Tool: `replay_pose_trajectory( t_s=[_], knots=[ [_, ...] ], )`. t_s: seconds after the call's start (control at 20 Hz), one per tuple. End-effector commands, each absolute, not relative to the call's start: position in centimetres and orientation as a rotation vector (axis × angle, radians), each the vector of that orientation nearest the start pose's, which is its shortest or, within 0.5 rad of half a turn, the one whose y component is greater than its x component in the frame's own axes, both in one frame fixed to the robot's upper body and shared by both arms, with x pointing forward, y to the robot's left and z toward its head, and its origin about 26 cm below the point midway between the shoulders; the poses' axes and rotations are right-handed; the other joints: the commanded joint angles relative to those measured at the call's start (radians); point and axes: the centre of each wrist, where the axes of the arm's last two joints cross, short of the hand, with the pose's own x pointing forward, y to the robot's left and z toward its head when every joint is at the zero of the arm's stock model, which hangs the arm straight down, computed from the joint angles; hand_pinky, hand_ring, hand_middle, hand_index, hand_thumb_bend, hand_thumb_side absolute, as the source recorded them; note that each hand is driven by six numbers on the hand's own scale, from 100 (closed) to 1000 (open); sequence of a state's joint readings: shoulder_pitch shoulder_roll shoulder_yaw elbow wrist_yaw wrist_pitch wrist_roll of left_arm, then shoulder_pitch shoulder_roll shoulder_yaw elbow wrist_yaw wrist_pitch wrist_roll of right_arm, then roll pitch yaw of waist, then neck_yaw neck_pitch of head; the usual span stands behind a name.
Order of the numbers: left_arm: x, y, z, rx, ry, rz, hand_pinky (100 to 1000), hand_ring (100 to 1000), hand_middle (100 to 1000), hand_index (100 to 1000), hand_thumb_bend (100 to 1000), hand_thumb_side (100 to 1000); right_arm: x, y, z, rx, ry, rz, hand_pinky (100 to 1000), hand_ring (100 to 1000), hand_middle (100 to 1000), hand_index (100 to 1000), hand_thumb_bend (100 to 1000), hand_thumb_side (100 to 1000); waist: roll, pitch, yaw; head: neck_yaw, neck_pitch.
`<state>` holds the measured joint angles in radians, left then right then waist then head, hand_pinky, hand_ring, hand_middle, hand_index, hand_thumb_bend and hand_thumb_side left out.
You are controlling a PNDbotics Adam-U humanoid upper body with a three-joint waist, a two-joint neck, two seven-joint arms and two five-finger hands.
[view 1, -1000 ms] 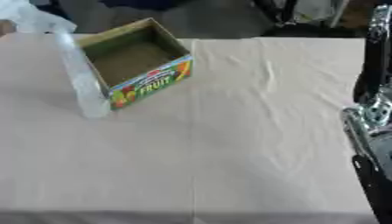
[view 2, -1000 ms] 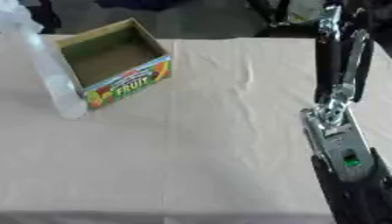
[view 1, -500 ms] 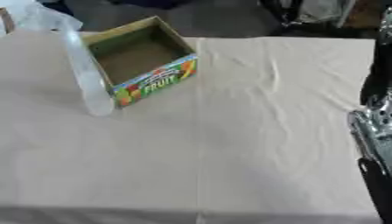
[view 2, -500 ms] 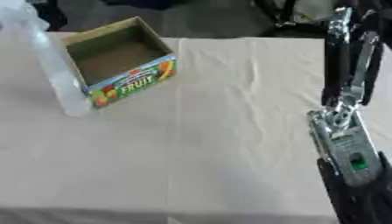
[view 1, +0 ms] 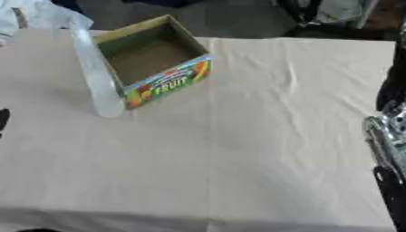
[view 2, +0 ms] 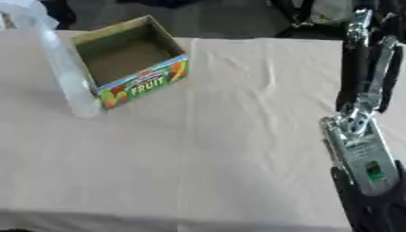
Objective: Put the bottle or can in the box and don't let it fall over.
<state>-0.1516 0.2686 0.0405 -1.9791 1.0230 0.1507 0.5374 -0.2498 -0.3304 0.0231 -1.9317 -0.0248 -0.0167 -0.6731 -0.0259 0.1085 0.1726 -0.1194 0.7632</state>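
Clear tall plastic bottle [view 1: 95,74] upright upper left, touching open cardboard fruit box [view 1: 151,59], not yet inside. Right hand [view 2: 366,54] right edge, fingers straight, released. Left hand just in view at left edge.

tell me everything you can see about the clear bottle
The clear bottle is tall, slim and see-through, plastic by its look, with no label visible. It stands upright on the cream tablecloth, close against the left side of the open fruit box, outside it. No hand touches it.
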Motion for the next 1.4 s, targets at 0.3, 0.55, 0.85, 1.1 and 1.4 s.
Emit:
replay_pose_trajectory(
  t_s=[0.3,0.55,0.85,1.1,1.4],
  knots=[
    [28.5,27.0,16.1,-0.528,-1.480,0.797,100,100,116,1000,570,1000,30.5,-26.5,18.1,-0.474,-2.256,-0.383,984,911,973,896,100,790,0.001,-0.013,-0.002,-0.008,-0.014],
    [28.8,26.6,16.6,-0.567,-1.457,0.752,100,100,100,1000,596,1000,30.6,-26.4,18.1,-0.467,-2.255,-0.375,985,911,973,897,100,796,0.002,-0.012,-0.008,0.009,-0.009],
    [29.6,26.1,16.9,-0.580,-1.434,0.708,100,100,100,1000,579,1000,30.5,-26.3,18.3,-0.462,-2.264,-0.371,984,910,972,896,100,792,0.002,-0.012,-0.010,0.028,-0.018],
    [31.0,25.3,16.9,-0.626,-1.386,0.696,100,100,100,1000,569,1000,30.4,-26.3,18.2,-0.463,-2.260,-0.371,984,910,972,896,100,793,0.002,-0.012,-0.010,0.015,-0.018],
    [32.7,24.2,17.3,-0.692,-1.332,0.657,100,100,100,1000,547,1000,30.4,-26.3,18.2,-0.462,-2.264,-0.377,985,910,972,896,100,794,0.000,-0.005,-0.013,-0.031,-0.011]
  ],
)
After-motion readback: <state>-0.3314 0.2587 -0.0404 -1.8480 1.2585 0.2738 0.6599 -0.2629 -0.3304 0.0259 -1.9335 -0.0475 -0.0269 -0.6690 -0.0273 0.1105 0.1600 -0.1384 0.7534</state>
